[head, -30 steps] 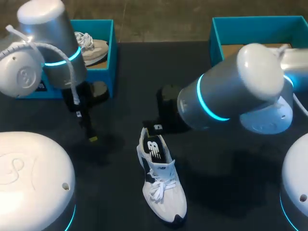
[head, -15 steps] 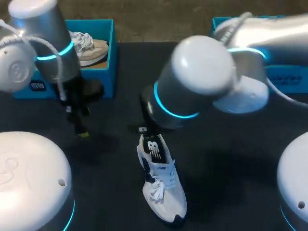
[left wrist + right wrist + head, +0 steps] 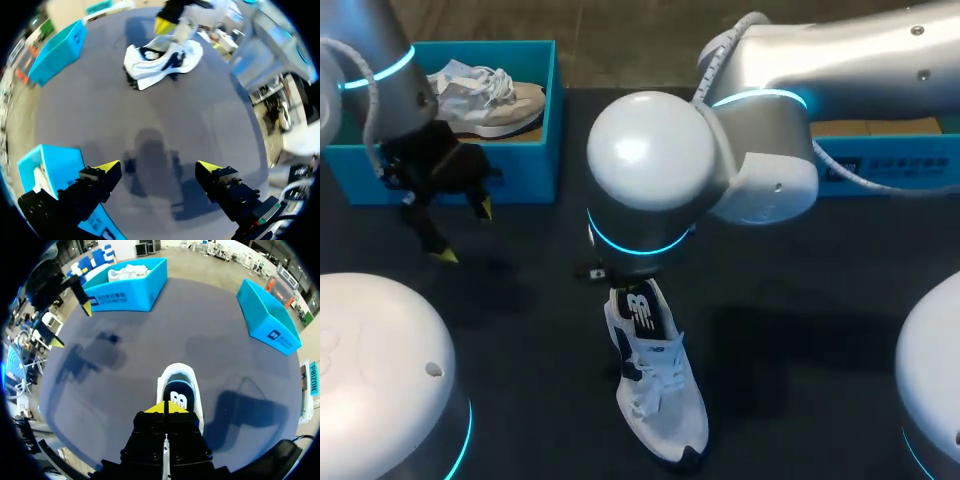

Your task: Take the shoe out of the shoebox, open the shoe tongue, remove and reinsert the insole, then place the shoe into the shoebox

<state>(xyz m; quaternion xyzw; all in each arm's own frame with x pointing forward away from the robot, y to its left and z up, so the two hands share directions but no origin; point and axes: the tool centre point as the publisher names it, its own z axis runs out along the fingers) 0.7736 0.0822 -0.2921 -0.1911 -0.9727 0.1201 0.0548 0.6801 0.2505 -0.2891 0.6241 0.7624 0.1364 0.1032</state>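
White-and-navy mesh sneaker (image 3: pixel 658 385) is sitting sole-down on the dark matte tabletop (image 3: pixel 800 300), outside both boxes. It is looking light, soft in the upper and firmer at the heel; the heel collar seems the best hold.

Right claw (image 3: pixel 166 407) is hanging just over the sneaker's heel, tips pinched together with nothing visible between them. Left claw (image 3: pixel 157 167) is gaping wide, well apart from the sneaker.

Two turquoise cardboard shoeboxes are standing well beyond the sneaker, one (image 3: pixel 545 130) holding a beige shoe (image 3: pixel 495 100), the other (image 3: pixel 880 165) on the right arm's side, leaving working room.
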